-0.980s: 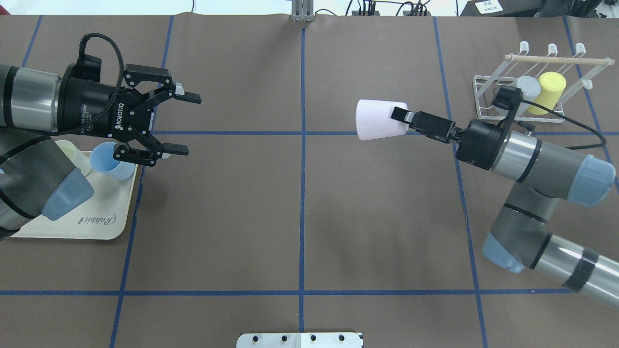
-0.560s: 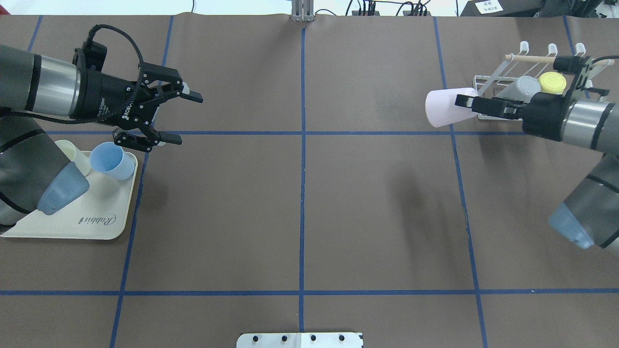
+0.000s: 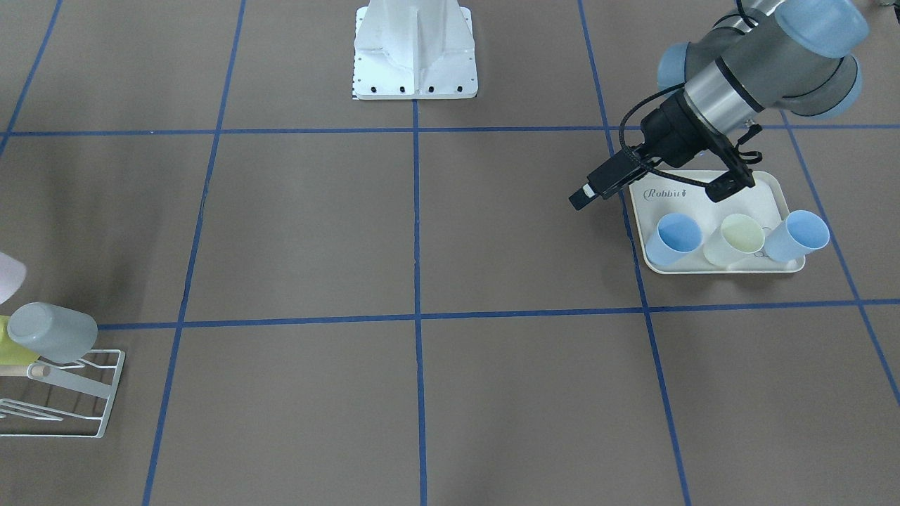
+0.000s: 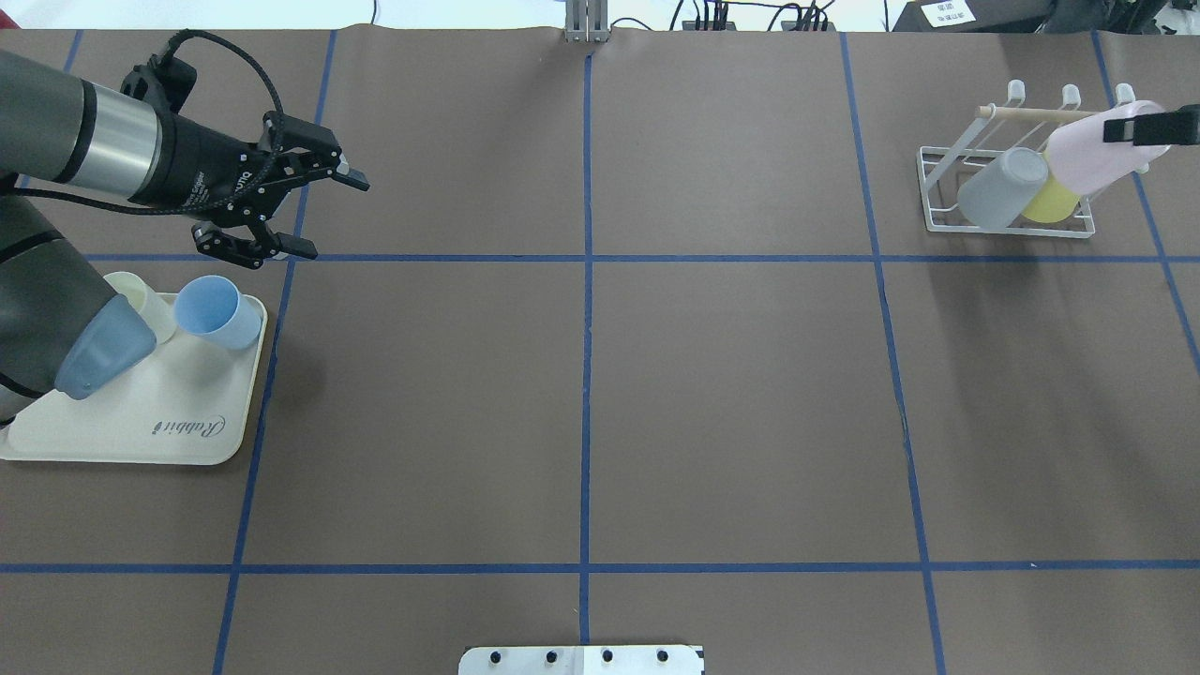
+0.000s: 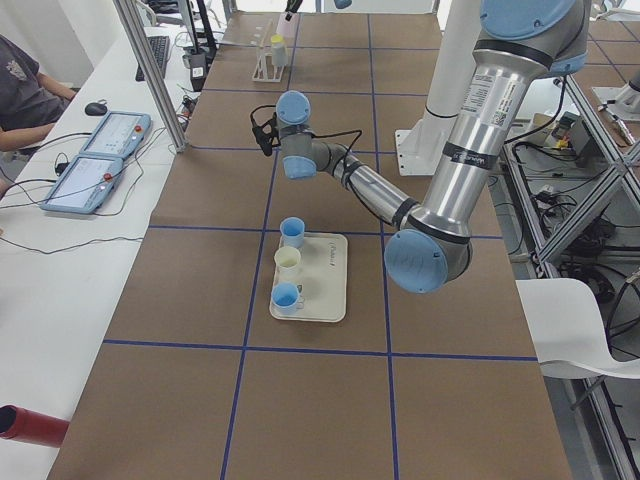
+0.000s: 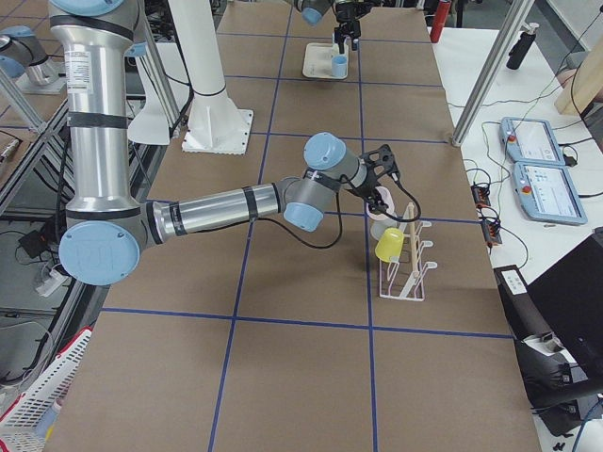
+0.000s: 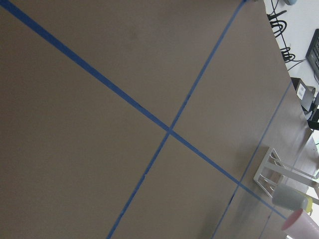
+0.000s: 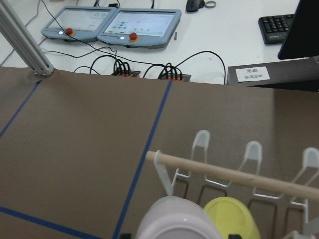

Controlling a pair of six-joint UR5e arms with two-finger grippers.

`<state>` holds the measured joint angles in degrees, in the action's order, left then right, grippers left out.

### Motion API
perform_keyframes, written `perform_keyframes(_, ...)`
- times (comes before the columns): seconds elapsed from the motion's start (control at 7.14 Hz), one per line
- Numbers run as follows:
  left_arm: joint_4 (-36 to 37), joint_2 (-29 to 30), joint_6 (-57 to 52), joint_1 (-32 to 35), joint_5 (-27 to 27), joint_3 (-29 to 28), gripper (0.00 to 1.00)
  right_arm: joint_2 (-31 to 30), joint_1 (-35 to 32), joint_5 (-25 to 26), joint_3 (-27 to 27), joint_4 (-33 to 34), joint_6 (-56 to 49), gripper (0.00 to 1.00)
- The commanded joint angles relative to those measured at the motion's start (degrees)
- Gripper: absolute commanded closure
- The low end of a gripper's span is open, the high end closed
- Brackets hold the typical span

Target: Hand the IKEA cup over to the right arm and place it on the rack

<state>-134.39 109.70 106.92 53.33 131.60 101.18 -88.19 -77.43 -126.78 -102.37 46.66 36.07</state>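
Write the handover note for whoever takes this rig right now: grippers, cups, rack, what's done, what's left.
Left gripper: open, empty, hovering just beyond the cream rounded-rectangle tray, which carries two blue cups and a cream cup.
Right gripper: shut on the pale pink plastic cup, holding it tilted over the white wire rack.
The rack already holds a grey cup and a yellow cup.
Done: hand-over from left to right.
Left: seat the pink cup on a prong, release, withdraw.
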Motion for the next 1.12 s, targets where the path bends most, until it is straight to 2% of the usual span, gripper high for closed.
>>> perform_keyframes(0.0,5.2,-0.1,-5.3,0.5,-0.1,0.2,0.00,3.7,-6.7,-3.5,0.4,20.5,-18.3,0.64)
perform_keyframes(0.28,5.2,-0.2,-5.8,0.8,-0.2,0.2,0.00,6.7,-7.2,-3.3,2.3,36.2,-29.2,0.64)
perform_keyframes(0.42,5.2,-0.2,-5.8,0.5,-0.7,0.1,0.00,9.8,-7.3,-4.4,6.5,37.4,-29.3,0.64)
perform_keyframes(0.56,8.3,-0.2,-5.9,0.4,-1.3,0.2,0.00,12.5,-7.4,-7.7,12.6,37.2,-29.3,0.64)
perform_keyframes(0.98,10.1,-0.2,-9.0,0.6,-2.8,0.5,0.00,14.9,-6.8,-8.1,16.2,36.8,-28.3,0.63)
